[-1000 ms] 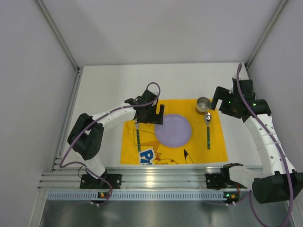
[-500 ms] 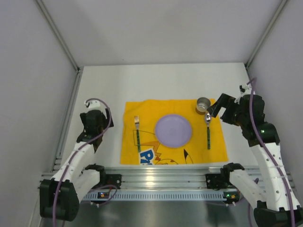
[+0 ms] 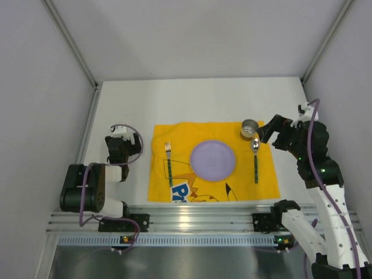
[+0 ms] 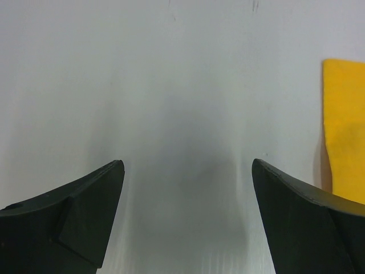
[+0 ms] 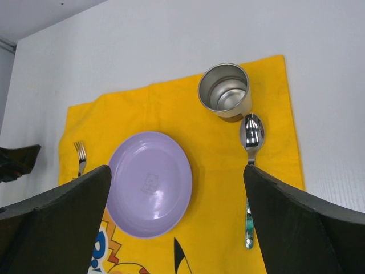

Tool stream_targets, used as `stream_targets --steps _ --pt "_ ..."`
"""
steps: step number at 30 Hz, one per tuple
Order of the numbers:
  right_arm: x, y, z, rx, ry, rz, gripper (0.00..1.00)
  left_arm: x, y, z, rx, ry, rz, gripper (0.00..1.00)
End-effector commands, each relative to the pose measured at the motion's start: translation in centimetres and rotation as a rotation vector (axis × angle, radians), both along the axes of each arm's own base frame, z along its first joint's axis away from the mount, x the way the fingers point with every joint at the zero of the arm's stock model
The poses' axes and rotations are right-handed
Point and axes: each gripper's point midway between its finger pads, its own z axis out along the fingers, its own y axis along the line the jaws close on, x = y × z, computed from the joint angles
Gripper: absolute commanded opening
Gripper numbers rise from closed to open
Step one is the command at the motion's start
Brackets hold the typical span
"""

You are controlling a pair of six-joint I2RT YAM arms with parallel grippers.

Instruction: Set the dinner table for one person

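Left gripper (image 4: pixel 187 171) and right gripper (image 5: pixel 177 171), spread and empty, have been withdrawn; plate (image 3: pixel 213 160), fork (image 3: pixel 168 160), spoon (image 3: pixel 255 157) and cup (image 3: pixel 249 128) are laid, so the setting seems complete.

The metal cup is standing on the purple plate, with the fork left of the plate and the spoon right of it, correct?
No. The metal cup is off the purple plate, on the yellow cloth just beyond the spoon, as the right wrist view shows. The fork is left of the plate, the spoon right.
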Motion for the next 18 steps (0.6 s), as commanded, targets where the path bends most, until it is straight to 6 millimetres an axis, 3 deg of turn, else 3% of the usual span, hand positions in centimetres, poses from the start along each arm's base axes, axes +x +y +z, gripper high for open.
stream_targets --steps 1,4,9,10,12,13,14,15,16,17,18 --pt "1.0 -0.5 1.3 -0.043 -0.083 -0.016 1.0 5.0 -0.5 5.3 -0.044 -0.245 -0.062 0.99" --pt "1.3 -1.1 -0.2 -0.057 -0.051 -0.051 1.0 5.3 -1.7 4.4 -0.035 -0.253 -0.139 0.99" --pt "2.3 -3.4 -5.3 -0.153 0.016 -0.155 1.0 4.7 -1.4 4.2 -0.035 -0.272 -0.122 0.99" --pt "3.3 -3.5 -5.0 -0.188 -0.037 -0.139 1.0 4.9 -1.3 4.1 -0.032 -0.267 -0.116 0.99" --pt "3.8 -3.5 -7.5 -0.231 -0.041 -0.113 1.0 4.8 -1.5 4.1 -0.034 -0.266 -0.119 0.99" --pt "4.8 -3.7 -6.9 -0.275 -0.125 -0.104 1.0 4.8 -1.4 4.2 -0.032 -0.269 -0.118 0.99" --pt "4.8 -3.8 -9.6 -0.312 -0.106 -0.088 1.0 4.8 -1.5 4.2 -0.034 -0.267 -0.119 0.99" --pt "5.9 -3.8 -8.7 -0.321 -0.195 -0.098 1.0 4.8 -1.4 4.3 -0.033 -0.269 -0.118 0.99" --pt "6.2 -4.1 -9.1 -0.367 -0.223 -0.09 1.0 4.8 -1.5 4.2 -0.034 -0.269 -0.119 0.99" --pt "6.1 -4.2 -11.1 -0.4 -0.213 -0.077 1.0 4.8 -1.4 4.2 -0.034 -0.267 -0.118 0.99" --pt "6.9 -4.2 -10.0 -0.42 -0.302 -0.079 1.0 4.8 -1.5 4.2 -0.032 -0.269 -0.12 0.99"
